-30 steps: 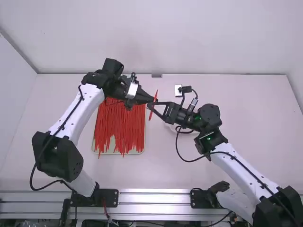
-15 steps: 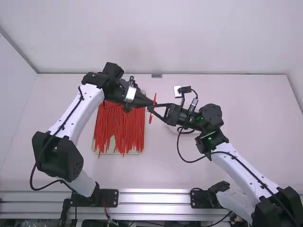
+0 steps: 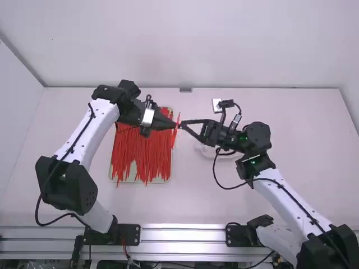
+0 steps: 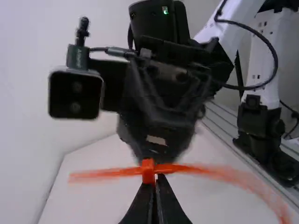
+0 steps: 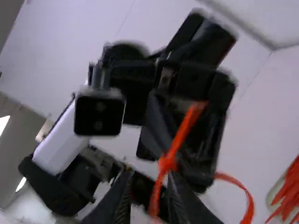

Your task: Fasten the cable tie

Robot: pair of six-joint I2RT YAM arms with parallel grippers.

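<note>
A single red cable tie (image 3: 177, 124) hangs in the air between the two grippers, above the right edge of the tie pile. My left gripper (image 3: 173, 125) comes from the left and is shut on the tie's head (image 4: 147, 169); its fingers (image 4: 154, 179) meet just under it. The strap runs out to both sides and curves into a loop (image 5: 238, 186). My right gripper (image 3: 183, 123) faces the left one, tip to tip. Its fingers stand apart (image 5: 148, 175), and the strap (image 5: 173, 149) passes between them.
A flat board (image 3: 161, 180) on the table holds a pile of several loose red cable ties (image 3: 140, 151), below the left gripper. A pale roundish object (image 3: 208, 151) lies under the right arm. Bare white table stretches to the right and front.
The left gripper has shifted a little to the left with the tie; the left arm has drawn back and the right gripper has started to open. The tie's hanging tail looks about as long as before.
</note>
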